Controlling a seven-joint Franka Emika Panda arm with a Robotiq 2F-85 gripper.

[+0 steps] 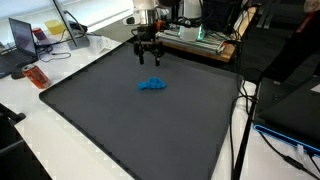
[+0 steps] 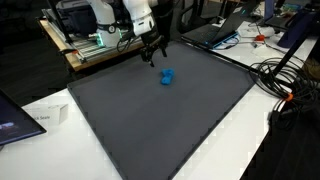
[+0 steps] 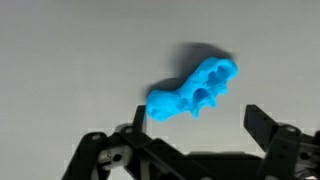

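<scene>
Well, starting at the left in an exterior view, an open laptop (image 1: 20, 38) and a small red can (image 1: 35, 75) sit on the white counter (image 1: 50, 140), just off the edge of the big dark mat (image 1: 100, 130) that covers most of it. Toward the far middle of that mat lies a little bright blue lump (image 1: 152, 85), alone, with bare mat all round it. In both exterior views it lies just in front of the arm (image 1: 146, 18). The jaws hang just above and slightly behind it, spread as wide as they go, holding nothing and clear of the lump.

In the wrist view the blue lump (image 3: 193, 88) is a knobbly, curved thing with a couple of holes or dimples, lying slantwise, low end left and high end right. I'd judge it light, moulded plastic or rubber, perhaps with some give. It looks matte enough not to slip much and unlikely to break. Its narrowest part looks to be the waist near the middle, so pinching across there, square to its long run, seems the safest hold; the bulging ends could squirm out.

To the right, cables (image 1: 240, 130) trail off the counter. I see no brand or writing on the lump, and the can's print is too small to read.
</scene>
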